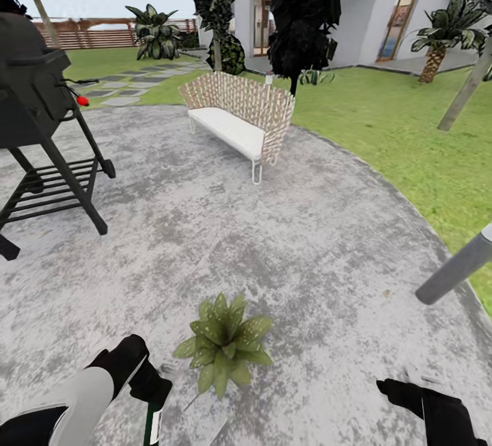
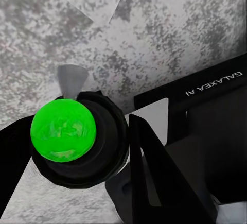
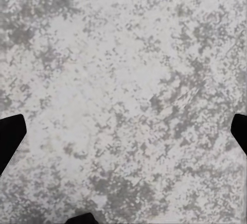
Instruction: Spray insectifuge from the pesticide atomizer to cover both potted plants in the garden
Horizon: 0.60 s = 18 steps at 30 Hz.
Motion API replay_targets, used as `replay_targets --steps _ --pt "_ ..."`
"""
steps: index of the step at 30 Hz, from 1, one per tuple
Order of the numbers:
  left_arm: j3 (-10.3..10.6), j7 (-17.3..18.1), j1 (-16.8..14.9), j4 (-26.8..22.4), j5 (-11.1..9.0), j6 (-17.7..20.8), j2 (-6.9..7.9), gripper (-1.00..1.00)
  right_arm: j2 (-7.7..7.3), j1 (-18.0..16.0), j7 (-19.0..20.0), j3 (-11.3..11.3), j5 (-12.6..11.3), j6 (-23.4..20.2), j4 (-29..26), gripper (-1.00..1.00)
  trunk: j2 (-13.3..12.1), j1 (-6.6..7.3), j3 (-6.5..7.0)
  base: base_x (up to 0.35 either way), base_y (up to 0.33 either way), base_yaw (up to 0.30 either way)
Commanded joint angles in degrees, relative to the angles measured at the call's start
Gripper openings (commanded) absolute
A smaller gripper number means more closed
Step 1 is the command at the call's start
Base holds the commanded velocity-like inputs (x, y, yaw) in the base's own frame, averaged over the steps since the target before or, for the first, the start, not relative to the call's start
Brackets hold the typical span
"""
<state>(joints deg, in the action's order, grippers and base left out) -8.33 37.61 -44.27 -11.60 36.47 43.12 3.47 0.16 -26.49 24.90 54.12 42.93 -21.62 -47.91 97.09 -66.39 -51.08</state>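
left claw [image 1: 156, 391] grips atomizer [image 2: 69, 141] by potted plant [image 1: 224, 347] (right claw [image 3: 123, 131] spread, empty).

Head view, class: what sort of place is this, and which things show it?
Most likely a home garden patio: a round paved patio edged by lawn, with a wicker bench, a barbecue grill and a house behind.

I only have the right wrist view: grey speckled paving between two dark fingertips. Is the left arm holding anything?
Observer: Yes. The left gripper is closed on the pesticide atomizer, whose dark nozzle head shows a green dot.
Operator: Any plant nearby?
Observer: One potted plant stands on the patio, close beside the left gripper.
Operator: Anything else on the paving?
Observer: A wicker bench is further ahead, and a black barbecue grill stands to the left.
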Motion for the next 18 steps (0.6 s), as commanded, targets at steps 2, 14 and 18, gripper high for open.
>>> replay_targets --steps 2,14,18 --pt "-0.4 0.4 0.0 -0.1 0.6 0.3 -0.04 -1.0 0.02 -0.1 0.5 0.2 0.5 -0.1 -0.1 1.0 0.0 -0.02 -0.05 0.219 -0.261 0.213" --pt "-0.5 0.4 0.0 0.1 0.6 0.3 -0.05 -1.0 0.02 -0.1 0.5 0.2 0.5 -0.1 -0.1 1.0 0.0 -0.02 -0.05 -0.012 -0.307 0.032" --pt "-0.5 0.4 0.0 0.1 0.6 0.3 -0.05 -1.0 0.02 -0.1 0.5 0.2 0.5 -0.1 -0.1 1.0 0.0 -0.02 -0.05 -0.056 -0.129 0.0"
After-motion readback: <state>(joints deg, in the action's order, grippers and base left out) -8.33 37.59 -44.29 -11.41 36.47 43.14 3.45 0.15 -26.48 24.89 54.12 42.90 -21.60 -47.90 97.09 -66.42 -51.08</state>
